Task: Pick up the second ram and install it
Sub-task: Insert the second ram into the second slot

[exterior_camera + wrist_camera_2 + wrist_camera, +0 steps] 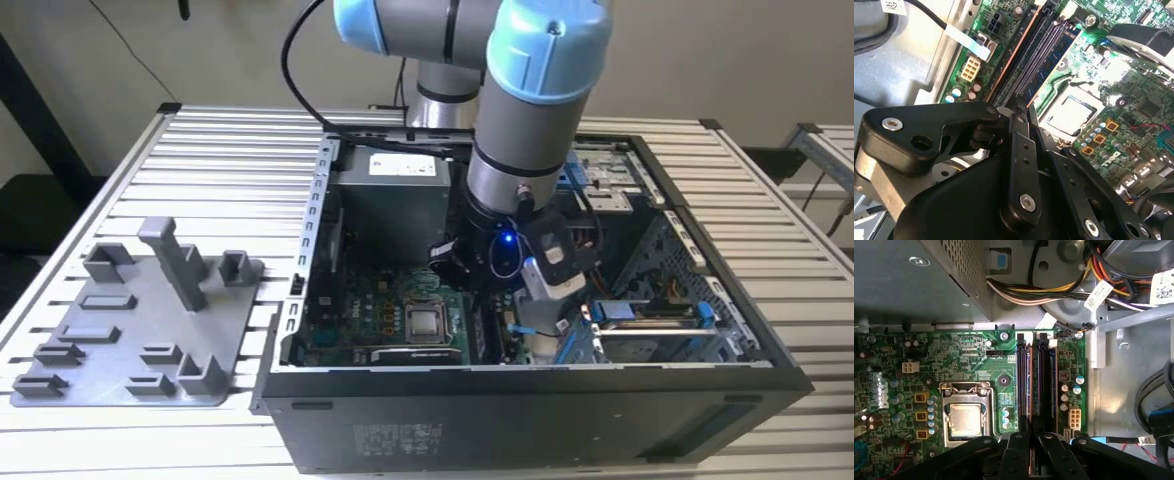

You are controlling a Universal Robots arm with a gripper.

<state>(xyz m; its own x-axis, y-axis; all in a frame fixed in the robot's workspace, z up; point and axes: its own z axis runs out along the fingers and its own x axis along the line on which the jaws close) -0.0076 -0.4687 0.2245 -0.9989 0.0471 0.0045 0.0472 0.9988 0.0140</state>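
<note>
I see my gripper (1030, 447) low over the motherboard (979, 375), fingers (1019, 150) together on the ram (1030, 390), which stands edge-on in its slot.

Reaching steeply downward in the exterior view, the grey arm (527, 110) with blue joint caps, wrist bent low and a blue light glowing on it. Hanging below the wrist, the black gripper (470, 268), pointing down. In both wrist views, the gripper's (1023, 112) black linkage bars converging toward the tips, fingers (1021, 442) drawn close together with just a narrow gap between them, something thin and edge-on sitting in that gap.
</note>
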